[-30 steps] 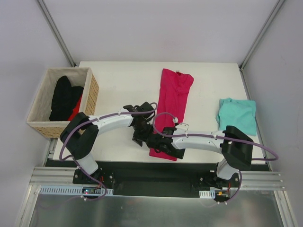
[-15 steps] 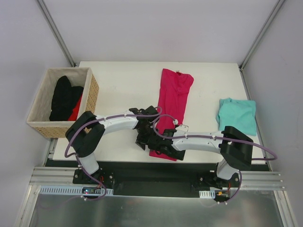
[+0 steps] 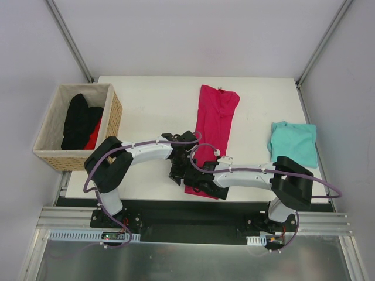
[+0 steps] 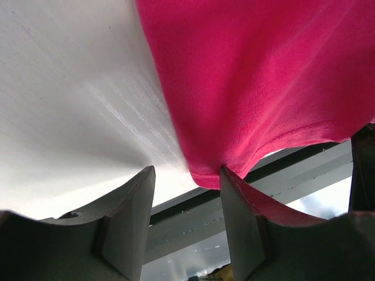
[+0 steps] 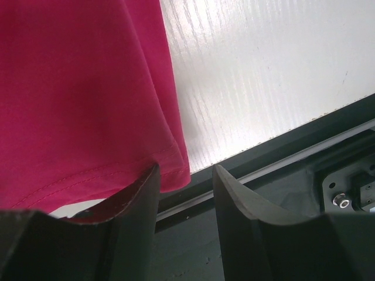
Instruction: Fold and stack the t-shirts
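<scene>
1. Left claw (image 4: 186,193): jaws apart, set at the near left hem corner of the pink t-shirt (image 4: 263,88), with nothing clamped.
2. Right claw (image 5: 184,187): jaws apart at the near right hem corner, also unclamped.
3. The pink t-shirt lies as 1 long narrow strip in the middle of the desk (image 3: 152,105). Treat it as part folded.
4. The teal t-shirt (image 3: 293,143) lies compact at the right edge, well apart, and appears folded.
5. Remaining: cross-fold the pink one, then stack the 2.
6. The basket (image 3: 114,114) holds a black garment (image 3: 79,120) and something red (image 3: 92,139).
</scene>
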Available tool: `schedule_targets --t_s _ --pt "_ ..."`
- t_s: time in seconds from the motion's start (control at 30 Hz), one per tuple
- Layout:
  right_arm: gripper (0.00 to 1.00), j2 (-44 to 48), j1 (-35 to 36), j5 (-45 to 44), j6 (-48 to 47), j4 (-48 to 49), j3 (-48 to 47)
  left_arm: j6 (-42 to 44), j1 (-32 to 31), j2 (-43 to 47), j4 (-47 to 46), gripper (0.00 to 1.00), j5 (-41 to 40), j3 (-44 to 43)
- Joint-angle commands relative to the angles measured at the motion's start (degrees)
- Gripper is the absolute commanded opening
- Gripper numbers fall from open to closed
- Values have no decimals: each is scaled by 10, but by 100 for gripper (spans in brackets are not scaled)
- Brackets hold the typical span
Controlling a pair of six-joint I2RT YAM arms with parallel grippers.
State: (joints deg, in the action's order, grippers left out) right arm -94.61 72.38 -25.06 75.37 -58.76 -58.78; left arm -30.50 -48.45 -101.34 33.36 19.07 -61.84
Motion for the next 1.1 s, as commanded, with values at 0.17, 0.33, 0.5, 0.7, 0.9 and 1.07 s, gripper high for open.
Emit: schedule_targets --t_s 0.17,0.33,0.5,0.7,0.9,1.07 --pt "44 4 3 8 2 3 13 -9 -9 1 6 48 4 -13" --pt "44 3 3 16 0 22 25 -11 -9 2 6 48 4 -12" --pt "44 -7 3 12 -10 28 18 -14 -9 0 6 48 4 -12" --pt "44 -8 0 14 -12 37 23 -14 -9 3 7 48 4 -7" --pt "44 -15 0 20 -11 51 28 -17 -9 5 6 48 3 -1" --pt "43 -15 -1 23 -10 66 38 -22 -10 4 6 48 3 3"
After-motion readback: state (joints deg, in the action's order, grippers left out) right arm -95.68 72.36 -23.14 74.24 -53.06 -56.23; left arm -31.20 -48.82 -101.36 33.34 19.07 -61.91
